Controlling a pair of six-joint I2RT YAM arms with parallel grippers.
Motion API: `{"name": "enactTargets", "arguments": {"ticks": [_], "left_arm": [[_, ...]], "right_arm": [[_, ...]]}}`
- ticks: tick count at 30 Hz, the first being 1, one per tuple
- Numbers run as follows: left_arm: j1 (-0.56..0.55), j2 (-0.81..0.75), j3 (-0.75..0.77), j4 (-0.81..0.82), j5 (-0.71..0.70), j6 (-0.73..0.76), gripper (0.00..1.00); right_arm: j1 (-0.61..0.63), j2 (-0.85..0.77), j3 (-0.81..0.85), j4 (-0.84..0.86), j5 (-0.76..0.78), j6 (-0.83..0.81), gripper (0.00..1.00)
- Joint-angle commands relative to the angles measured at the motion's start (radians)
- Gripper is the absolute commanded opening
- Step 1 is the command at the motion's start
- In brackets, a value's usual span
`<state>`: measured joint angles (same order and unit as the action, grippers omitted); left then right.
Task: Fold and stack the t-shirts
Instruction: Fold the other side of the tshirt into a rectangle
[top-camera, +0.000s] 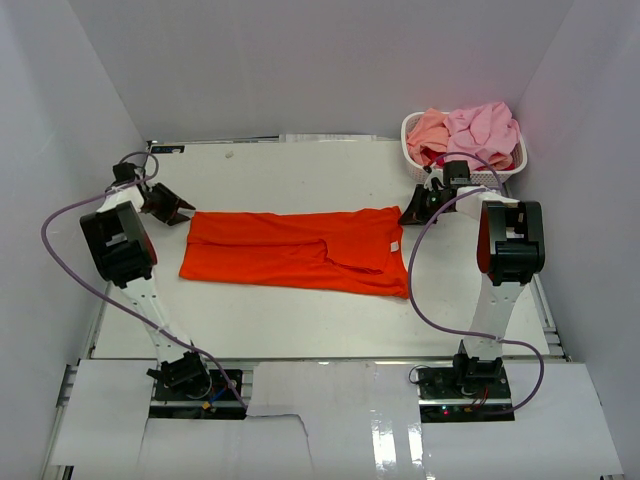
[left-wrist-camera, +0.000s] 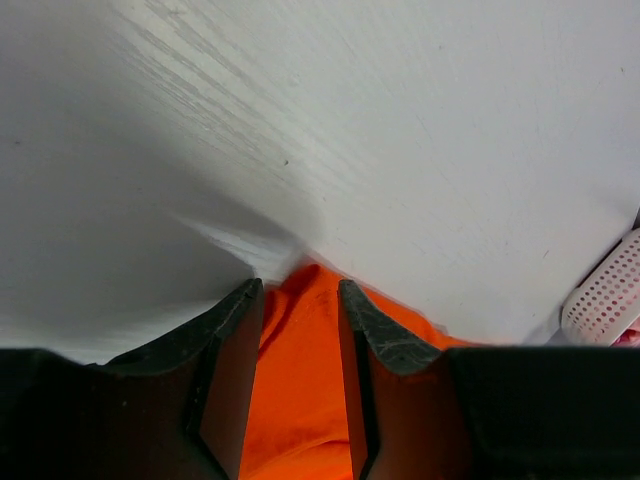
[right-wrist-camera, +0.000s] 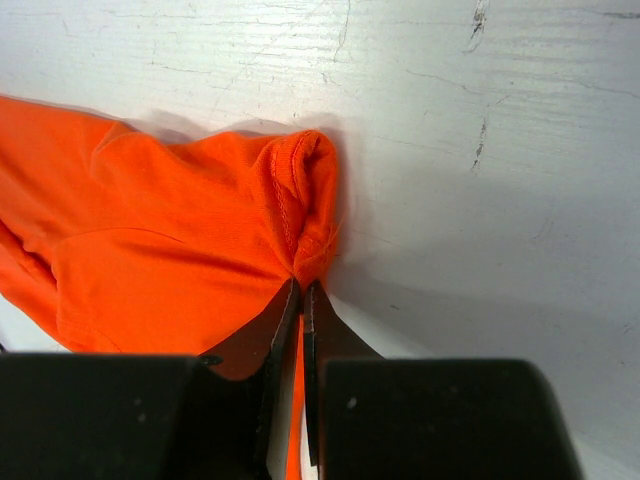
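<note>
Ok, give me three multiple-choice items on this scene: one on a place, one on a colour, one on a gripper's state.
1. Where is the basket? A) near left corner B) centre C) far right corner
2. What colour is the shirt lying flat? A) orange B) pink C) white
3. How is the right gripper? A) wide open B) shut on the shirt C) out of view

Answers: 1 C, the top view shows it at the far right. 2 A, the spread cloth is bright orange. 3 B, the wrist view shows its jaws pinching the shirt's edge.
</note>
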<state>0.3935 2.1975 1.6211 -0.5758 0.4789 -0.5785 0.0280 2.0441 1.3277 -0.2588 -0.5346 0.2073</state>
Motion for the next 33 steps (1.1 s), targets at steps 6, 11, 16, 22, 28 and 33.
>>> {"name": "enactTargets", "arguments": {"ticks": [6, 11, 16, 22, 28, 33], "left_arm": [[-0.033, -0.024, -0.012, -0.047, -0.051, 0.034, 0.41], [-0.039, -0.015, -0.012, -0.056, -0.062, 0.035, 0.40], [-0.042, -0.009, -0.012, -0.067, -0.072, 0.043, 0.37], [-0.042, -0.012, -0.018, -0.075, -0.089, 0.042, 0.00], [-0.041, 0.007, 0.006, -0.073, -0.094, 0.029, 0.00], [-0.041, 0.011, 0.032, -0.067, -0.109, 0.016, 0.00]], "right_arm": [[-0.007, -0.016, 0.016, 0.003, -0.001, -0.005, 0.08], [-0.007, -0.016, 0.015, 0.001, -0.002, -0.005, 0.08], [-0.007, -0.013, 0.011, 0.003, -0.002, -0.006, 0.08], [-0.007, -0.012, 0.016, 0.000, -0.002, -0.006, 0.08], [-0.007, -0.007, 0.018, -0.003, 0.010, -0.002, 0.08], [-0.008, -0.005, 0.010, -0.003, 0.035, 0.012, 0.08]]}}
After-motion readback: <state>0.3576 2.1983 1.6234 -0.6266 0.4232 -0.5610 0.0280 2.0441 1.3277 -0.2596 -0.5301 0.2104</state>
